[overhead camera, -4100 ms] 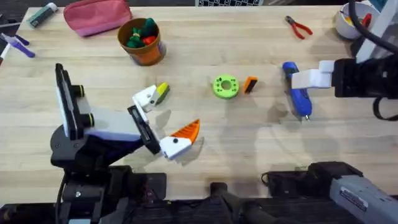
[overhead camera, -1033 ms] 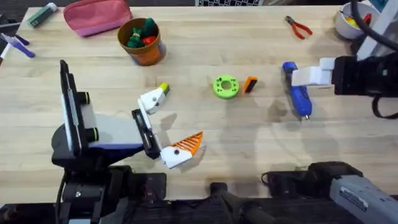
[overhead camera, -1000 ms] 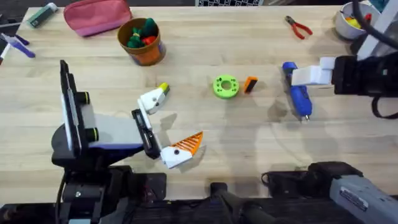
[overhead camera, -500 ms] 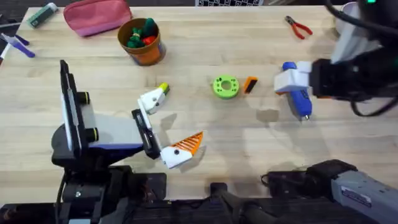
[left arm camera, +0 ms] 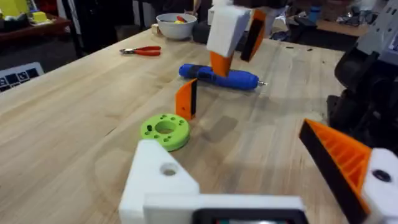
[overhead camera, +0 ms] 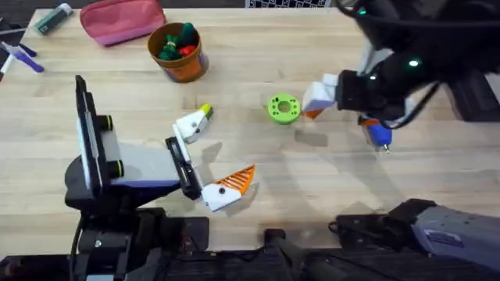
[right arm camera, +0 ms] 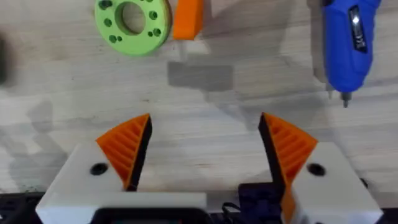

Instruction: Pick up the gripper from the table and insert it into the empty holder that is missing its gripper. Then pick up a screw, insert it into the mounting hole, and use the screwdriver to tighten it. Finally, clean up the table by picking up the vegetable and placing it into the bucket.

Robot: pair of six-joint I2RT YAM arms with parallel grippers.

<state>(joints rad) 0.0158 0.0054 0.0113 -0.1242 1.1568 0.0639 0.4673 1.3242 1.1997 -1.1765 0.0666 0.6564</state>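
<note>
From overhead I see my right arm reaching across the middle of the light wooden plank counter point(overhead camera: 258, 203), its right gripper point(overhead camera: 322, 97) hanging over the small orange wedge-shaped plastic piece with a black side point(overhead camera: 313, 113), which is partly covered there. My right wrist view opens that up: the wedge point(right arm camera: 187, 17) stands upright on the wood just beside the green plastic ring point(right arm camera: 132, 17), and the right gripper point(right arm camera: 204, 149) stands wide open, both orange ribbed pads spread with bare wood between them, holding nothing. The blue pen-shaped powered screwdriver point(right arm camera: 346, 43) lies near, metal tip on the wood. The left wrist view gives me the side angle: the wedge point(left arm camera: 186, 98) stands beside the ring point(left arm camera: 165, 130), with the right gripper point(left arm camera: 235, 36) above it and apart from it. My left gripper point(overhead camera: 209, 152) is spread wide and empty, one finger a bare white blocky plastic base without a wedge tip point(left arm camera: 163, 185), the other bearing an orange pad. Overhead, the small yellow and green corn-like toy point(overhead camera: 204, 112) lies by that bare finger, and the small round orange-brown bucket point(overhead camera: 186, 69) stands farther back.
</note>
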